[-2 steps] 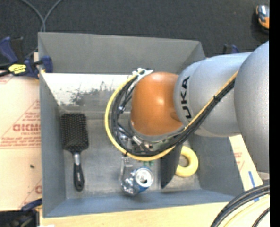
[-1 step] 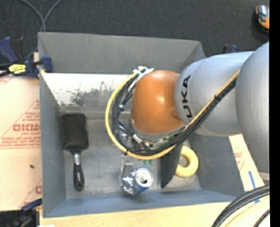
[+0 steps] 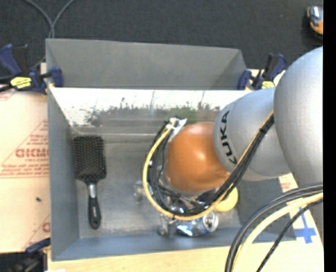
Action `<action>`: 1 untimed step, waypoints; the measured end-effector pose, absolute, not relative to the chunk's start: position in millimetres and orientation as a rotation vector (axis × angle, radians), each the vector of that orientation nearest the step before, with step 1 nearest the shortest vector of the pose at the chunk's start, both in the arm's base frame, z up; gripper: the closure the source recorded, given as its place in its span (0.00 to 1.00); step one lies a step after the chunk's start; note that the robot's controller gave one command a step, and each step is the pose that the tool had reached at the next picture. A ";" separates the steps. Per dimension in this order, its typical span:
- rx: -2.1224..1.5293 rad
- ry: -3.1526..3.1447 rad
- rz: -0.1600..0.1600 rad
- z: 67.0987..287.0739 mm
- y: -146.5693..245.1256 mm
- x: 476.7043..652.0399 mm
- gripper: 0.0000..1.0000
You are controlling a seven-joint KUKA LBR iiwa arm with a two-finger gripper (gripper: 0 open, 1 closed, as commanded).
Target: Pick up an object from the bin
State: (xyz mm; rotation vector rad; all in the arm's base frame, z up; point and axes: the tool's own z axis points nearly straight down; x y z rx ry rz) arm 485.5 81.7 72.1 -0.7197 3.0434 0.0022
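My gripper [image 3: 166, 226] is low in the bin near the front wall, right of the middle, mostly hidden under the arm's orange cover. Just to its right, touching or nearly touching it, lies a shiny blue and silver thing [image 3: 198, 226], partly hidden by the gripper. A pale yellow rounded thing [image 3: 229, 202] peeks out from beneath the arm further right. A black hairbrush [image 3: 89, 169] lies on the bin's left side, bristle head toward the back and handle toward the front, well apart from the gripper.
The arm reaches in from the right and covers the bin's right half. A small green bit [image 3: 180, 120] shows behind the orange cover near the back wall. Bare floor lies between the hairbrush and the gripper.
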 end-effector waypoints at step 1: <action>-0.566 3.084 0.004 122.4 80.0 473.8 0.00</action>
